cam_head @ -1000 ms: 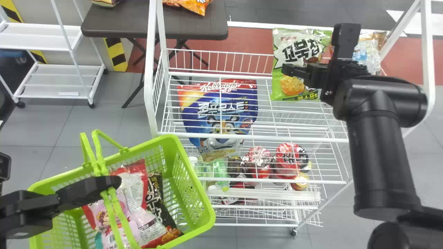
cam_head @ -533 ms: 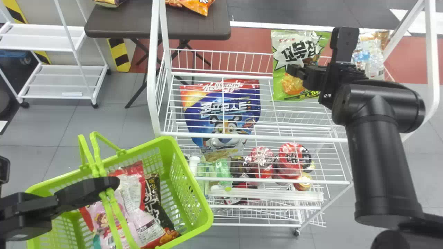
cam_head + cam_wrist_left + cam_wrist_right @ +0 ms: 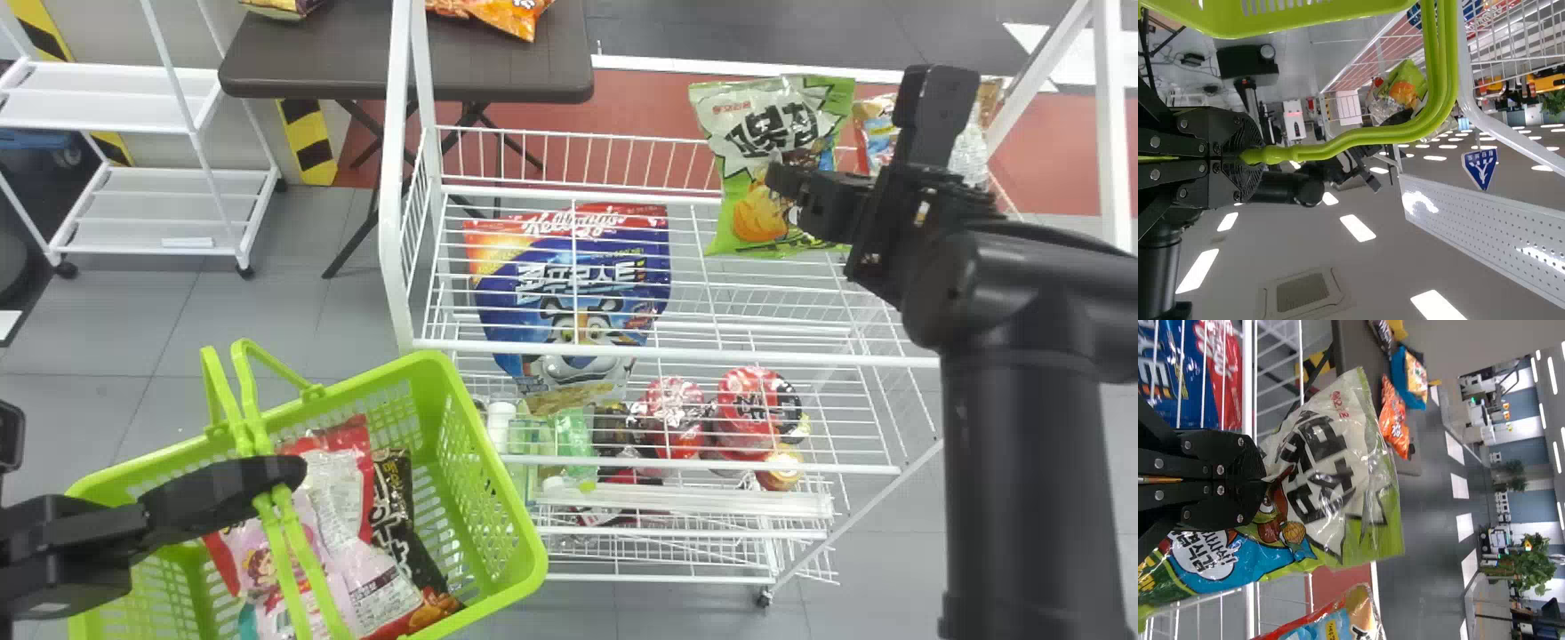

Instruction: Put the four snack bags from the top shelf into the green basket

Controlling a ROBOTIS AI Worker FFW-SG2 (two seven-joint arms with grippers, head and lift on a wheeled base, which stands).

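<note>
My left gripper (image 3: 284,471) is shut on the handles of the green basket (image 3: 484,498); in the left wrist view the gripper (image 3: 1251,157) pinches the green handle (image 3: 1441,87). Inside the basket lie a red-and-white bag (image 3: 342,489), a pink bag (image 3: 267,569) and a black bag (image 3: 391,498). At the top shelf's back right, my right gripper (image 3: 782,182) grips a green snack bag (image 3: 747,218). From the right wrist, the gripper (image 3: 1261,480) is closed on the creased middle of that bag (image 3: 1325,467). Another snack bag (image 3: 1345,620) stands beside it.
The white wire shelf (image 3: 658,351) has a large blue cereal bag (image 3: 569,276) at its left. Cup noodles (image 3: 751,409) and bottles (image 3: 573,444) sit on a lower level. A white upright (image 3: 1111,133) rises right of my right arm; a dark table (image 3: 400,71) is behind.
My right gripper and forearm have shifted right, and the green bag now leans and is creased in the grip. More of the bag beside it is exposed. Left gripper and basket hold nearly still.
</note>
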